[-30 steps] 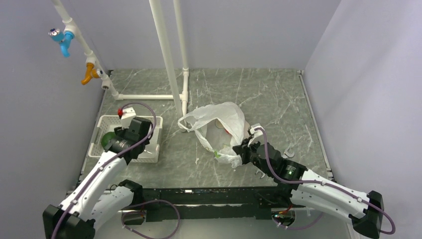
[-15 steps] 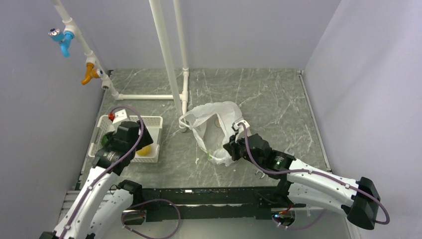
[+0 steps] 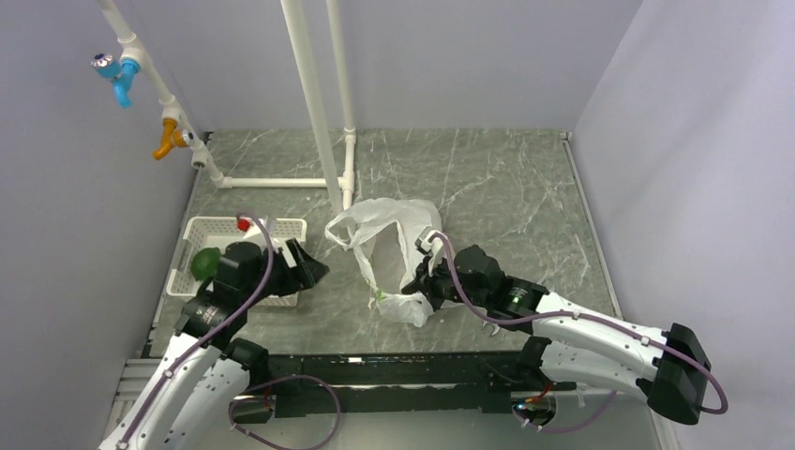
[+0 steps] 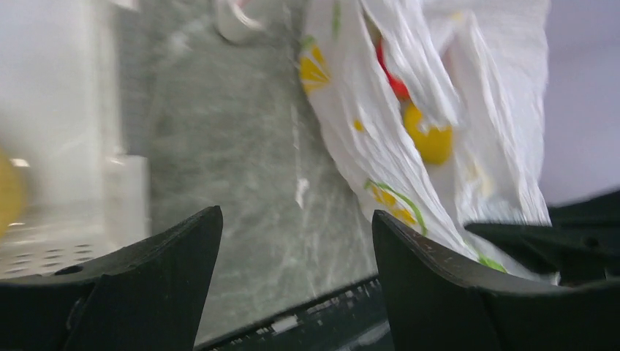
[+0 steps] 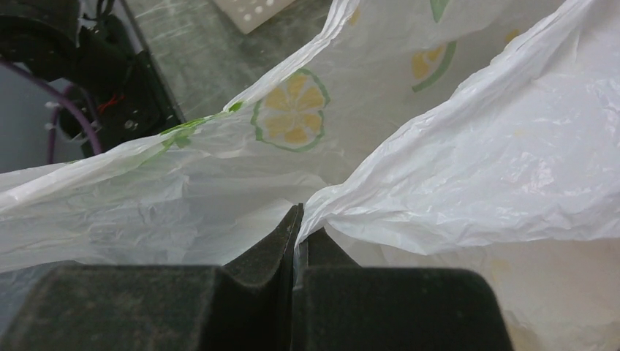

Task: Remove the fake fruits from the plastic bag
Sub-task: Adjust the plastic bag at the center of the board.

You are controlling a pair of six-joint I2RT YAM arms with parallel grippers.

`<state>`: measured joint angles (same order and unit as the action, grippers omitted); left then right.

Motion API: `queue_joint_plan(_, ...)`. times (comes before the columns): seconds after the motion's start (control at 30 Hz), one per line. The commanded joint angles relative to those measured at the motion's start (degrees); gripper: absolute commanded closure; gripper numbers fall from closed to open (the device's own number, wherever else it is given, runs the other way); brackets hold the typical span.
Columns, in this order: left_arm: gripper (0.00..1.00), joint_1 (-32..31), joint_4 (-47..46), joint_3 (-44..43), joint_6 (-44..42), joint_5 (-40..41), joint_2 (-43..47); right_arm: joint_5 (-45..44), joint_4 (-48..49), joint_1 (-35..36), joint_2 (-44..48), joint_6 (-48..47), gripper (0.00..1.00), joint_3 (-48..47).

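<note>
The plastic bag (image 3: 389,246) lies mid-table, crumpled, its mouth open upward and toward my left arm. My right gripper (image 3: 420,281) is shut on a fold of its near side; in the right wrist view the jaws (image 5: 298,219) pinch the white film (image 5: 475,168). My left gripper (image 3: 309,269) is open and empty, just right of the tray and left of the bag. In the left wrist view the bag (image 4: 453,66) shows a red fruit (image 4: 395,84) and a yellow fruit (image 4: 431,142) through its open mouth. A dark green fruit (image 3: 202,263) lies in the tray; a yellow blur (image 4: 7,194) also shows there.
The white latticed tray (image 3: 208,226) stands at the left, partly under my left arm. Upright white pipes (image 3: 314,103) rise behind the bag, with a foot and floor pipe (image 3: 281,183) near the bag's handle. Walls close in on both sides.
My left gripper has swung right, out of the tray toward the bag, leaving a yellow fruit behind. My right gripper has pulled the bag to the left and nearer.
</note>
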<state>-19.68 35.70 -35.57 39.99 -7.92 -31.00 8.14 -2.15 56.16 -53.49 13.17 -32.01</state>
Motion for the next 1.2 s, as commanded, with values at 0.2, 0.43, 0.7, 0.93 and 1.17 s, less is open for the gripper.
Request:
queue_joint_plan(0.2, 0.22, -23.8, -22.7, 9.2, 13.1, 2.7, 3.8, -1.5, -7.6, 0.0, 12.8, 8.1, 1.0, 3.9)
queue_joint_plan(0.43, 0.27, -32.1, -19.6, -1.0, 7.7, 12.4, -4.8, 5.3, -2.9, -0.1, 13.1, 7.6, 1.0, 7.8)
queue_joint_plan(0.7, 0.29, -38.0, -19.2, -6.3, 3.9, 15.6, -18.7, 9.1, -5.0, -0.6, 14.6, 19.0, 1.0, 8.9)
queue_joint_plan(0.93, 0.3, -38.4, -28.3, -5.7, 1.4, 14.9, -28.5, -1.8, -26.9, -0.8, 19.5, 34.2, 1.0, 9.5)
queue_joint_plan(1.17, 0.41, -44.3, -33.3, -10.1, -5.4, 21.6, -41.3, -5.7, -33.1, -0.7, 21.2, 31.2, 1.0, 5.7)
